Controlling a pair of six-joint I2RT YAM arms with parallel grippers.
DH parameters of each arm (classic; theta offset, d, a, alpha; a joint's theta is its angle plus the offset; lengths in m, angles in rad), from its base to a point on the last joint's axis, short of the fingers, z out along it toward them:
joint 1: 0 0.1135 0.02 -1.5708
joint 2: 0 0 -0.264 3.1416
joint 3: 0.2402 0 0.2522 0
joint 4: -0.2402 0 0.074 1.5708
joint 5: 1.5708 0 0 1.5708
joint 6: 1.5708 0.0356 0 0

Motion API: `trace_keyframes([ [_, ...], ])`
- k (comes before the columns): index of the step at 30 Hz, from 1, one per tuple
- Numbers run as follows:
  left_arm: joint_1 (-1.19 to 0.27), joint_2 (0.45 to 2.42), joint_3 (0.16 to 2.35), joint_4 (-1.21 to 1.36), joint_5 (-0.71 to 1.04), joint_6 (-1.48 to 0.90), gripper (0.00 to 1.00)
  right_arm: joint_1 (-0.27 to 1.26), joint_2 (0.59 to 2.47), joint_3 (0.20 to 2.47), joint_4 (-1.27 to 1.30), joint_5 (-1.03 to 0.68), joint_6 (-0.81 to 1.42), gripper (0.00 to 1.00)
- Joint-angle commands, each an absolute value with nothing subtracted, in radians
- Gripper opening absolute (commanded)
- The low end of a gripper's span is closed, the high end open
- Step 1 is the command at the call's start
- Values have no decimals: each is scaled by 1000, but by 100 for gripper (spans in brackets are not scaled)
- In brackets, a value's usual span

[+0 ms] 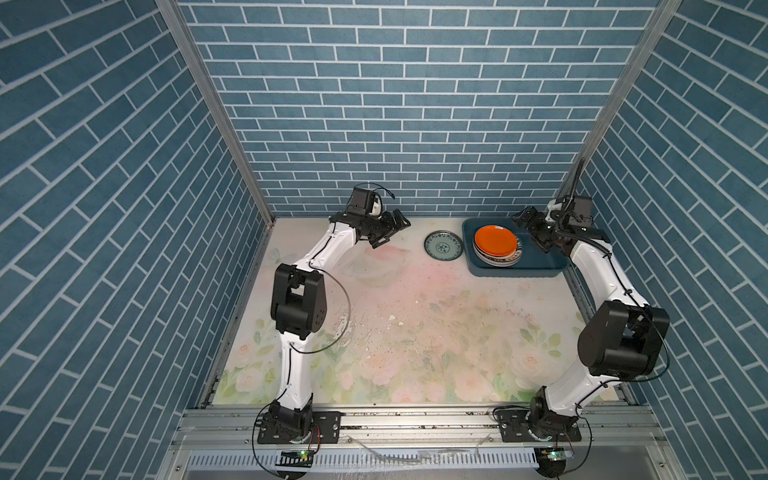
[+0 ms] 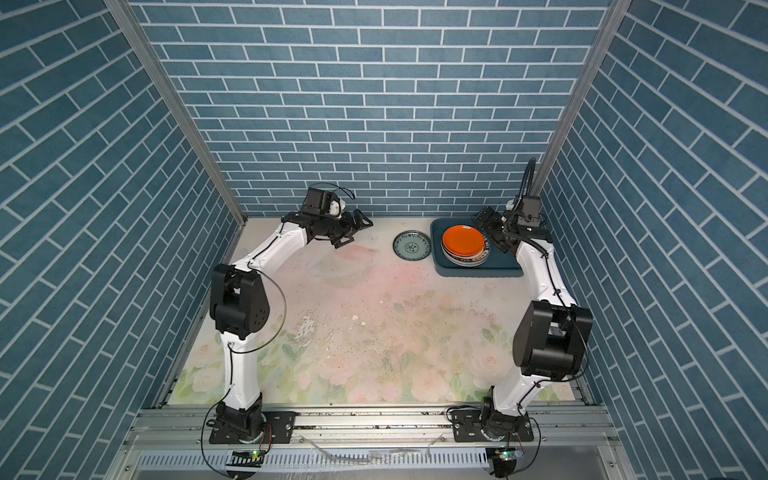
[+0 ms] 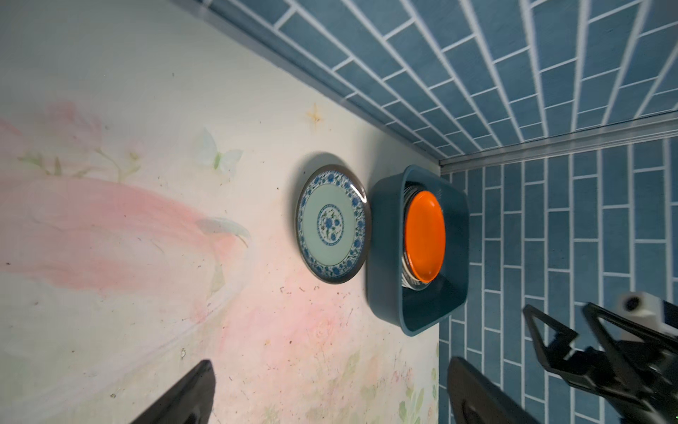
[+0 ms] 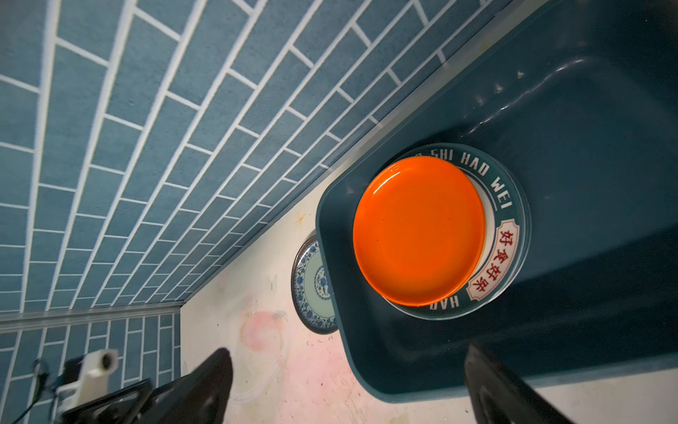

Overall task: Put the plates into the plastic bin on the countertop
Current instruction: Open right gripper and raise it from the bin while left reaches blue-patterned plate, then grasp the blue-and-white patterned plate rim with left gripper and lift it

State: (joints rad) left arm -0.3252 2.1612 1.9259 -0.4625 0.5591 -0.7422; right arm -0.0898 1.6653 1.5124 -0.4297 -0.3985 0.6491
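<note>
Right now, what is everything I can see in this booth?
patterned plate: one, teal-blue, on the countertop beside the bin
orange plate: one, orange, atop the stack in the bin
lettered plate: one, white with dark rim, under the orange plate; more beneath, count unclear
bin: one, dark teal, far right corner
countertop: one, pale floral
walls: three, blue brick
left gripper: one, black, open, empty
right gripper: one, black, open, above the bin

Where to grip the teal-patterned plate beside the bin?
I'd take the teal-patterned plate by its rim, on the side away from the plastic bin, coming from that side with the left gripper. It lies flat, so only the rim gives the jaws an edge, and the bin crowds the other side.
</note>
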Motion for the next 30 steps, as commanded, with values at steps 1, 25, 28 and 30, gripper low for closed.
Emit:
trace_keyframes([
  [1, -345, 2220, 1986, -491, 596, -719, 99, -83, 1596, 1499, -470, -385, 624, 99],
  [25, -433, 2544, 2197, -381, 597, -812, 82, -74, 1336, 1342, -528, -315, 647, 99],
  [28, -444, 2563, 2201, -353, 583, -833, 80, -74, 1319, 1333, -539, -305, 647, 99],
  [30, -450, 2576, 2204, -329, 576, -858, 78, -74, 1309, 1329, -551, -300, 647, 99],
])
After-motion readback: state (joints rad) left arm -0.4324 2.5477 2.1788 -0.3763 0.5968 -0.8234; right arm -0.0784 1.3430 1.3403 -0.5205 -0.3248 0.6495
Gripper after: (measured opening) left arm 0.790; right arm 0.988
